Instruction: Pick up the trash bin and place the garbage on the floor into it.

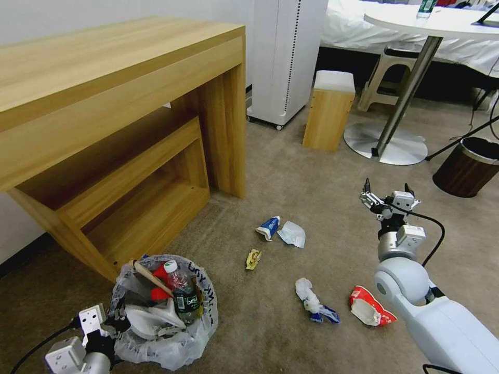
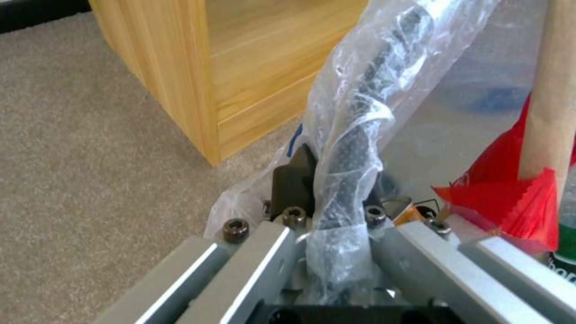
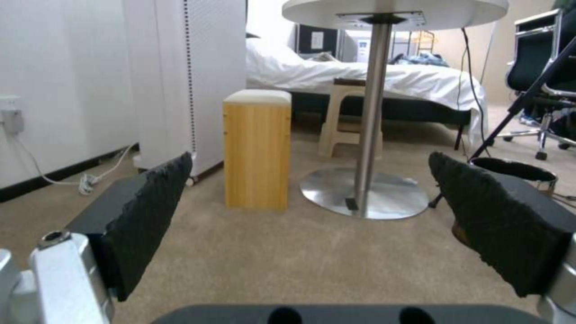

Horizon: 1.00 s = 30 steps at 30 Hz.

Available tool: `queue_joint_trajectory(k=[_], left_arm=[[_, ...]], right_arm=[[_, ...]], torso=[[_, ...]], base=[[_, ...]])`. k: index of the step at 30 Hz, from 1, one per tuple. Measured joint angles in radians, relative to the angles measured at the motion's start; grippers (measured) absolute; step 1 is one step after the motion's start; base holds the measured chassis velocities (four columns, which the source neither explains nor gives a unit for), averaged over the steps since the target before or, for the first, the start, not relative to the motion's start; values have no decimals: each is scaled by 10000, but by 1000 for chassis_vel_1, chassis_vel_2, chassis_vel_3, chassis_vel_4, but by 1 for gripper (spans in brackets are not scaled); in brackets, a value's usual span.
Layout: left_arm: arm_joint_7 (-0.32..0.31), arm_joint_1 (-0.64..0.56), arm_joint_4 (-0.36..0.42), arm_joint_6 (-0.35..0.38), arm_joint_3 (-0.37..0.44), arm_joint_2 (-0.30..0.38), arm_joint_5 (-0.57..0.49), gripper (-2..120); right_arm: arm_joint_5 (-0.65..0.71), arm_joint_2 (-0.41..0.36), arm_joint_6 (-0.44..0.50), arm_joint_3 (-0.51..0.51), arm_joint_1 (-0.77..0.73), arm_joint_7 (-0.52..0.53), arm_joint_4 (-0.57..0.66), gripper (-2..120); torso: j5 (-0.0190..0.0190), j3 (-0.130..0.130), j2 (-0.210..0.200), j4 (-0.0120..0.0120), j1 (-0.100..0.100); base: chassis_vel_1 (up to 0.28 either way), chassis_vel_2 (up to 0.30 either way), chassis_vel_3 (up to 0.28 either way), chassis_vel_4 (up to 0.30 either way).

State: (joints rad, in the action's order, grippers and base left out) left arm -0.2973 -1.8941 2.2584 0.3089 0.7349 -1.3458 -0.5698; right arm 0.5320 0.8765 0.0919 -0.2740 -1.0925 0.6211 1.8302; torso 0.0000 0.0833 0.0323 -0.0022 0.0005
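Observation:
The trash bin [image 1: 166, 332], lined with a crinkly plastic bag, sits low at the front left beside the desk leg. It holds a green-labelled bottle [image 1: 184, 296], a wooden stick, a red wrapper and a white slipper. My left gripper [image 1: 112, 318] is shut on its bagged rim [image 2: 351, 135]. On the beige floor [image 1: 322, 208] lies garbage: a blue-white wrapper [image 1: 268, 227], a white tissue [image 1: 292, 234], a yellow wrapper [image 1: 253, 258], a tissue wad [image 1: 313, 301] and a red wrapper [image 1: 370, 307]. My right gripper [image 1: 389, 200] [image 3: 312, 202] hovers open beyond the red wrapper, holding nothing.
A wooden desk [image 1: 104, 104] with a low shelf stands at the left. Farther back are a white cabinet [image 1: 283, 57], a small wooden stool [image 1: 328, 111] and a round table's steel base [image 1: 384, 143]. A dark brown bin [image 1: 468, 166] stands at the right.

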Motion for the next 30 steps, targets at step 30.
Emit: queue_joint_trajectory(k=[30], left_arm=[[156,345,-675,-195,-222,-179,53,0]], right_arm=[[4921,-845,-3957,3306,-549,596,-25,100]], torso=[[-1,-1,0,-1,0]], base=[[0,0,0,0]])
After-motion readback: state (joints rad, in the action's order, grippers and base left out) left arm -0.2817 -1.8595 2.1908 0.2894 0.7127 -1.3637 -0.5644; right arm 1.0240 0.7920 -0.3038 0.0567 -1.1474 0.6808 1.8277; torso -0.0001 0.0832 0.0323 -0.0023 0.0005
